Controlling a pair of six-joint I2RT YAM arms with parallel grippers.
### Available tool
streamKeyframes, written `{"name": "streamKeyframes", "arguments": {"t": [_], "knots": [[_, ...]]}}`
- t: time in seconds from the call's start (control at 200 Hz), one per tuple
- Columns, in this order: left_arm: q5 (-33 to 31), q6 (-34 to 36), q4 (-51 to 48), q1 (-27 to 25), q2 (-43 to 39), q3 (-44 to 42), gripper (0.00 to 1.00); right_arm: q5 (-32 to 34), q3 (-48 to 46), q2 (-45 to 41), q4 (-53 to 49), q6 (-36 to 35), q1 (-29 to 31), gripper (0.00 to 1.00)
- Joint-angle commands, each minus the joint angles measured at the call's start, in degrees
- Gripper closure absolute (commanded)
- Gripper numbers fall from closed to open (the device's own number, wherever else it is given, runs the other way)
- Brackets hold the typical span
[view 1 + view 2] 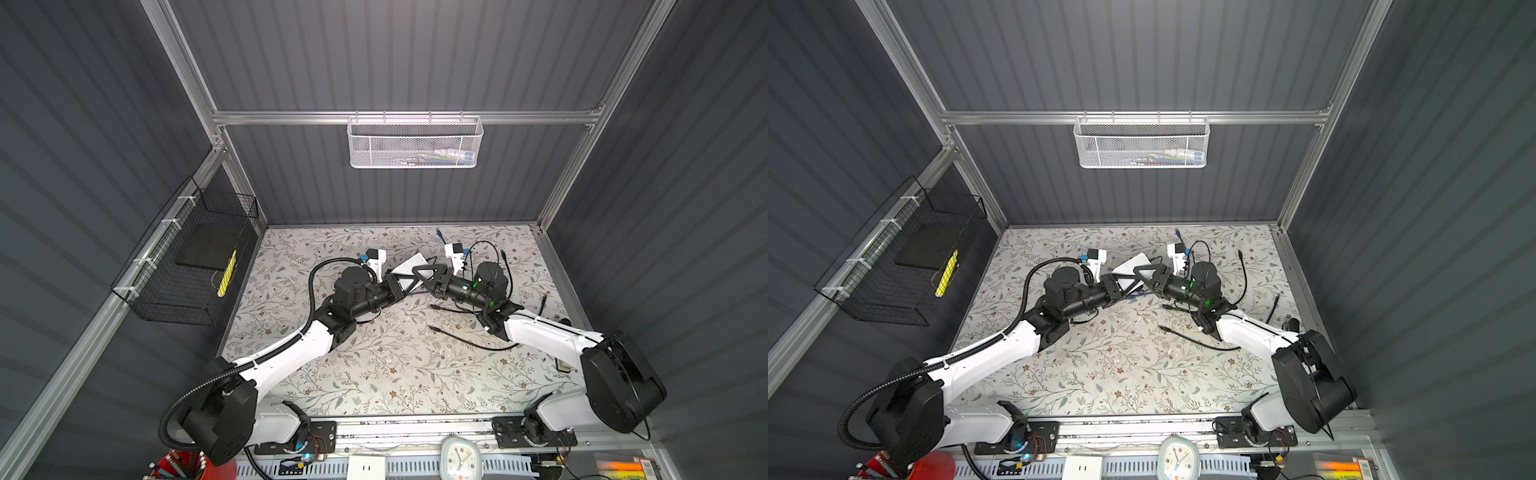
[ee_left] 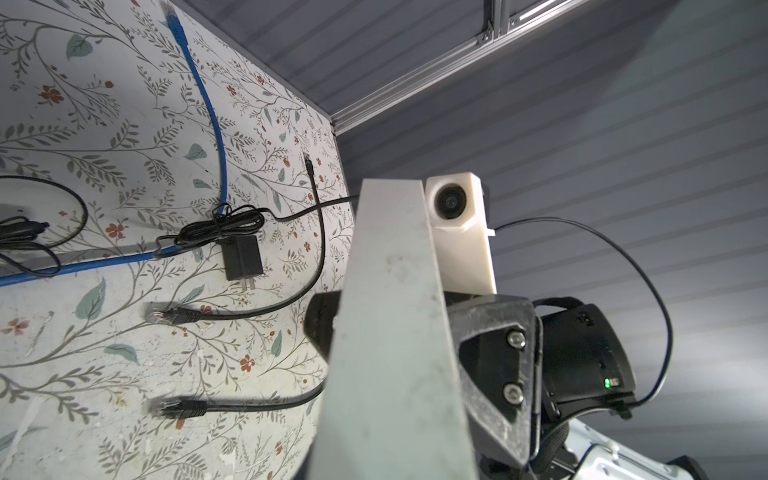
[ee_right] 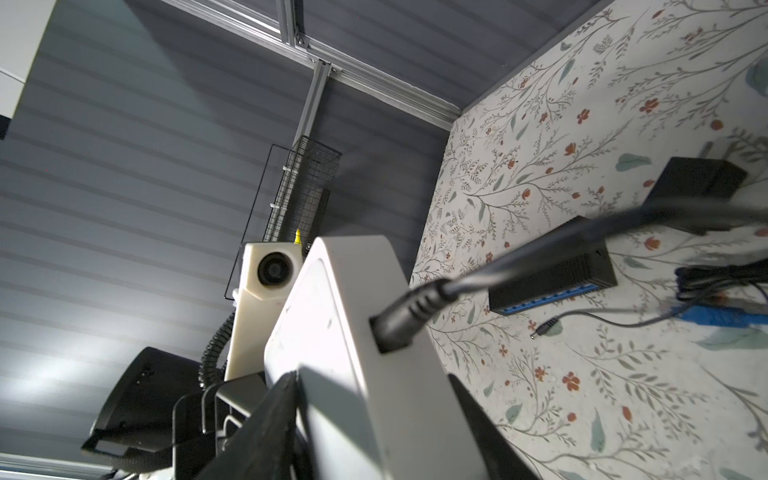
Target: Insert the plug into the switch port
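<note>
Floral table (image 1: 374, 374) below. Left pincer (image 2: 399, 332) clamps switch (image 3: 332, 311); right pincer (image 3: 370, 382) straddles it, grip unclear. Plug (image 3: 403, 320) ahead seems seated; next, back away.

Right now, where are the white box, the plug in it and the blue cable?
white box (image 3: 332, 291): right wrist view, on its lit flat face.
plug (image 3: 409, 309): right wrist view, on its black body at the socket.
blue cable (image 2: 216, 124): left wrist view, on its curve across the table.
</note>
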Motion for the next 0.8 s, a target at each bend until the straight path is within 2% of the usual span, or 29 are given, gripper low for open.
{"name": "streamKeyframes", "arguments": {"t": [0.0, 0.205, 0.525, 0.6, 0.66, 0.715, 0.795], "knots": [[-3.5, 4.0, -1.4, 0.5, -1.1, 2.7, 1.00, -2.3, -2.9, -2.2, -3.0, -3.5, 0.9, 0.42], [-4.6, 3.7, -0.2, 0.5, -0.9, 2.1, 1.00, -2.2, -6.2, -4.6, -3.4, -2.8, 0.0, 0.39], [-7.1, 6.8, -4.8, 0.8, -3.0, 3.6, 1.00, -2.3, -7.6, -9.7, -16.0, -4.5, -0.3, 0.37], [-7.9, 7.3, -6.5, 0.9, -4.0, 3.5, 1.00, -1.4, -6.8, -12.1, -25.3, -9.1, -0.5, 0.37], [-8.6, 7.4, -8.2, 1.0, -4.7, 3.2, 1.00, -1.4, -3.6, -12.7, -35.9, -16.7, -0.6, 0.38], [-9.3, 7.5, -10.1, 1.0, -5.2, 2.8, 1.00, 1.4, -0.5, -12.8, -47.1, -24.6, -0.5, 0.39], [-10.1, 7.6, -10.8, 1.0, -6.5, 0.9, 1.00, 6.9, 2.0, -12.6, -57.2, -32.7, -0.9, 0.39]]}}
